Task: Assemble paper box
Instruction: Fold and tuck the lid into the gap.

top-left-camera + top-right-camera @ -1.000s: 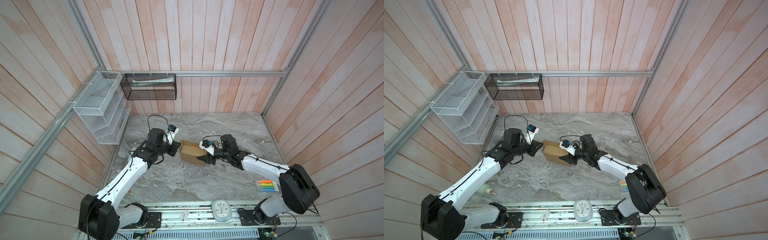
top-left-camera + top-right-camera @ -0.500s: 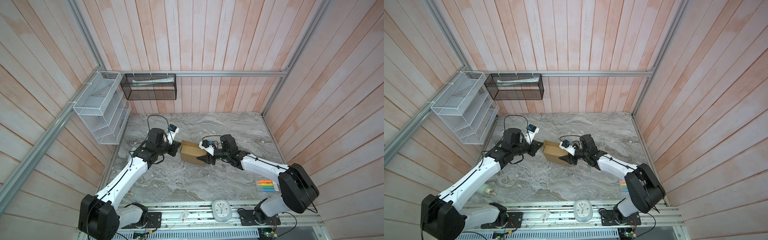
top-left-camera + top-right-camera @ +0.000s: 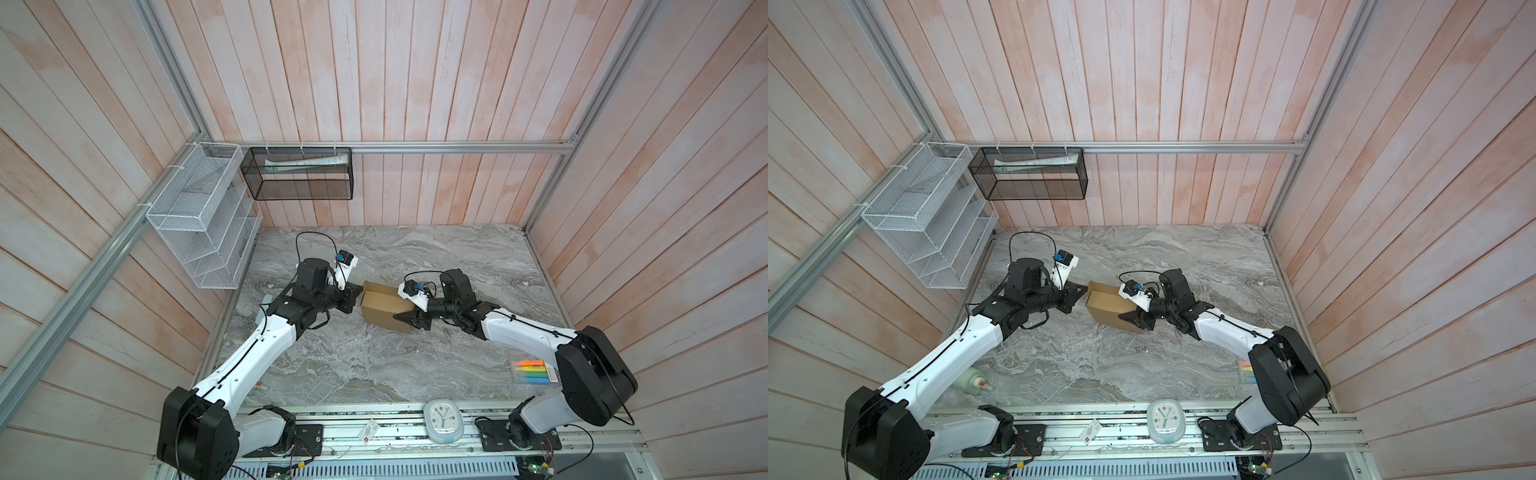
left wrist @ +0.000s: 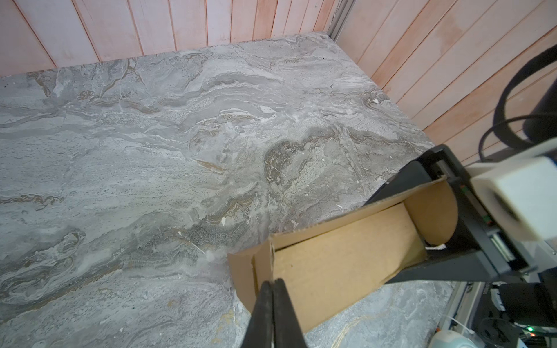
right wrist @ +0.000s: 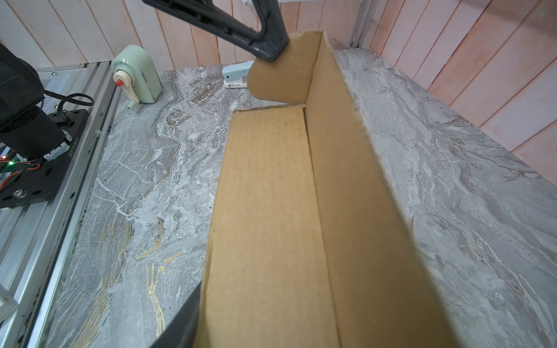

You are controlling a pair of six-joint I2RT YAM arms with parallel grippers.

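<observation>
Counter (image 3: pixel 374 365): grey marbled slab under both my arms.
Left arm (image 3: pixel 266 345): white and black; reaches from the front rail to the box end nearer the wire rack.
Right arm (image 3: pixel 528 336): comes in low to the opposite end of the box.
Wire rack (image 3: pixel 199 220): white, hung on the side wall, well apart from the work.
Mesh basket (image 3: pixel 299 174): black, hung on the back wall.
Paper box (image 3: pixel 384 305): plain brown cardboard near the middle of the counter, between my two arms in both top views (image 3: pixel 1111 305). It is partly folded with its top open. In the right wrist view (image 5: pixel 265 211) the floor panel lies flat and one long wall stands upright. I cannot tell whether it rests fully on the counter.
Right jaws: about half apart, spanning the width of the box's end with one finger against each outer side, so they clamp across it.
Left jaws: pressed together, pinching the thin edge of the rounded flap (image 5: pixel 280 78) at my end of the box.
Clock (image 3: pixel 442 419): pale, on the front rail.
Marker set (image 3: pixel 530 370): coloured, beside my right arm.
</observation>
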